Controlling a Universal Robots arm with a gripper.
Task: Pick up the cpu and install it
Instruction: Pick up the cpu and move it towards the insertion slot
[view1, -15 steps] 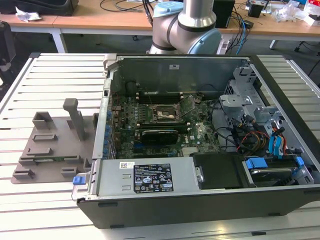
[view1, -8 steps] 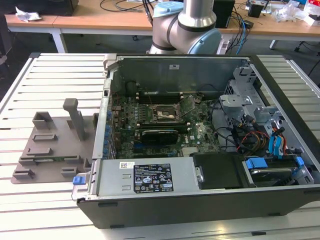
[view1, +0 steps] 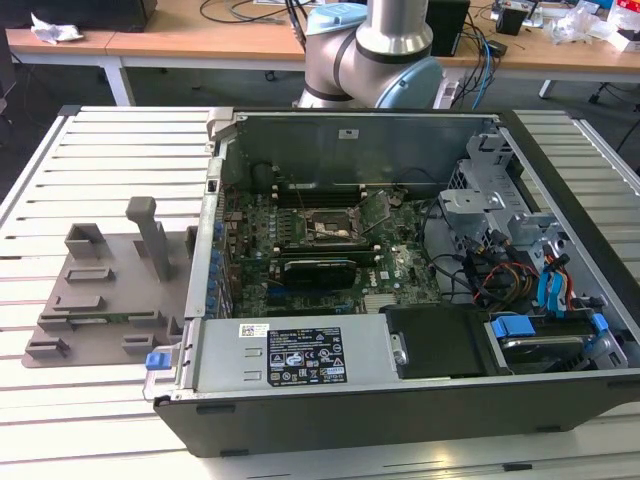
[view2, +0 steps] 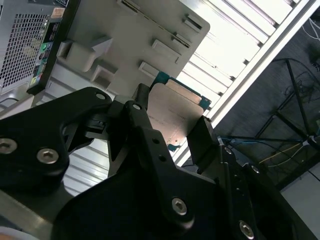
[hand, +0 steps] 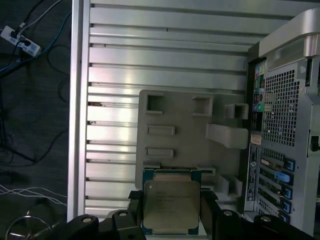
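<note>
You have an open computer case (view1: 400, 420) on the slatted worktop (view1: 80, 420), with a grey tray (view1: 110, 290) just beside it, on the exterior view's left.

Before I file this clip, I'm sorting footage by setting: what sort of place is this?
Probably a robotics lab or workshop: an open computer case lies on a slatted metal table, wooden desks stand behind it, and the gripper holds the cpu.

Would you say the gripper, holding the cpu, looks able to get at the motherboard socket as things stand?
Probably yes. The gripper is shut on the cpu by the grey tray, and the open case leaves the socket uncovered from above, with nothing standing over it.
</note>
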